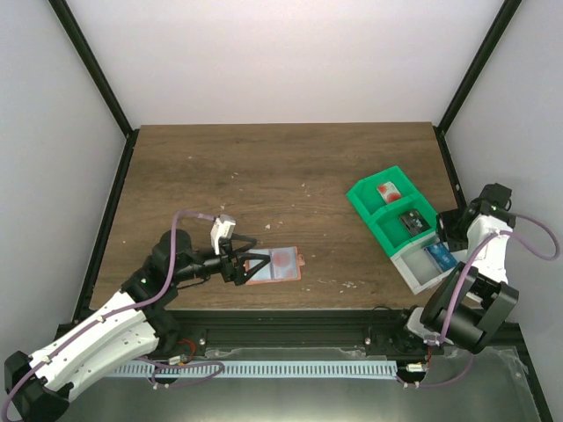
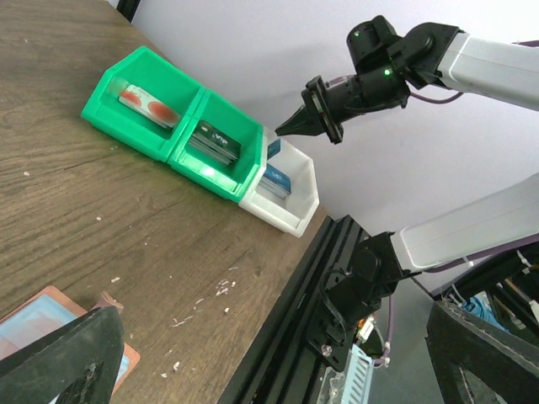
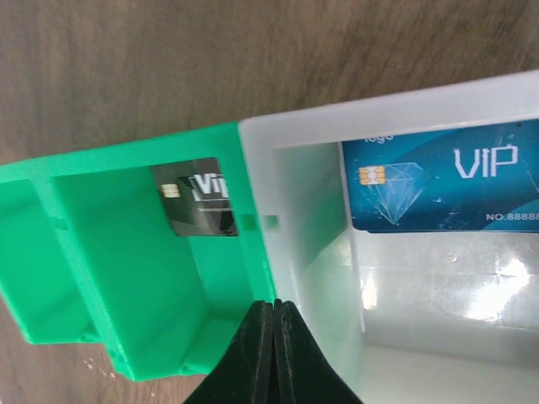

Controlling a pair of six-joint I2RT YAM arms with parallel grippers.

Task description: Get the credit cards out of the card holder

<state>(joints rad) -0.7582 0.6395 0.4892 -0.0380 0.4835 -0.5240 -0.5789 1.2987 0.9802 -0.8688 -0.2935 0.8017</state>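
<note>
While glossy cards (image 3: 438, 181) lie binned, flat holder (image 1: 274, 264) lies open

We see a robotics lab cell here, not a home or a shop. Plain white walls (image 1: 290, 53) close in three sides of a wood-grain worktop (image 1: 264, 176), and black frame posts (image 1: 92, 66) run up the corners. Two white-and-black arms, left (image 1: 97, 334) and right (image 1: 486, 239), are mounted at a black slotted rail (image 1: 290, 318) along the near edge. Purple cables (image 1: 195, 213) loop off the arms, and a white slotted cable duct (image 1: 290, 370) runs below the rail. From the left wrist we see green lights (image 2: 386, 72) glowing on the right arm's joints. Small plastic bins (image 1: 391, 207) sit on the worktop.
</note>
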